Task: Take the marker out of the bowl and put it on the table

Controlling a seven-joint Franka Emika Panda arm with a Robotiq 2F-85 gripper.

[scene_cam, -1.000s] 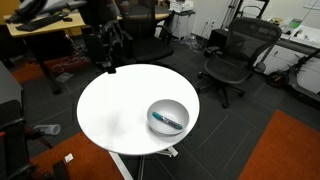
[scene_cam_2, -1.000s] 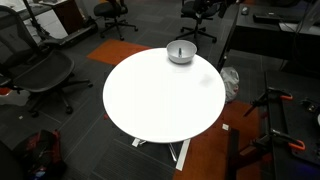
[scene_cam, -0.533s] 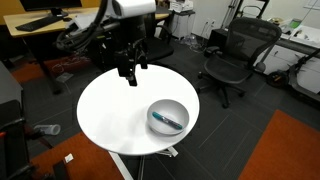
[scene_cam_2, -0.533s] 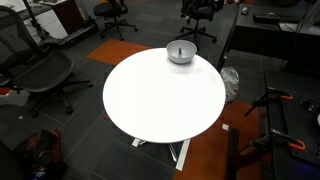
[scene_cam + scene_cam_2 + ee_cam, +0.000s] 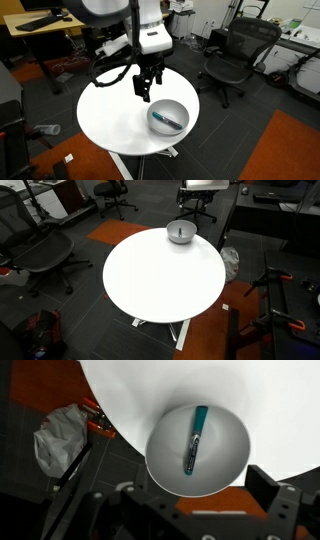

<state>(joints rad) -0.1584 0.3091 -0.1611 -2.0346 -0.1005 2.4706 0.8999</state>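
In an exterior view the bowl (image 5: 173,106) on the table (image 5: 105,115) holds the marker (image 5: 169,122). The gripper (image 5: 145,93) hangs beside it with its fingers apart. In an exterior view the bowl (image 5: 181,232) sits near the table's (image 5: 160,280) edge. In the wrist view the marker (image 5: 194,439) lies inside the bowl (image 5: 226,452). The gripper has moved closer; the bowl and marker have not.
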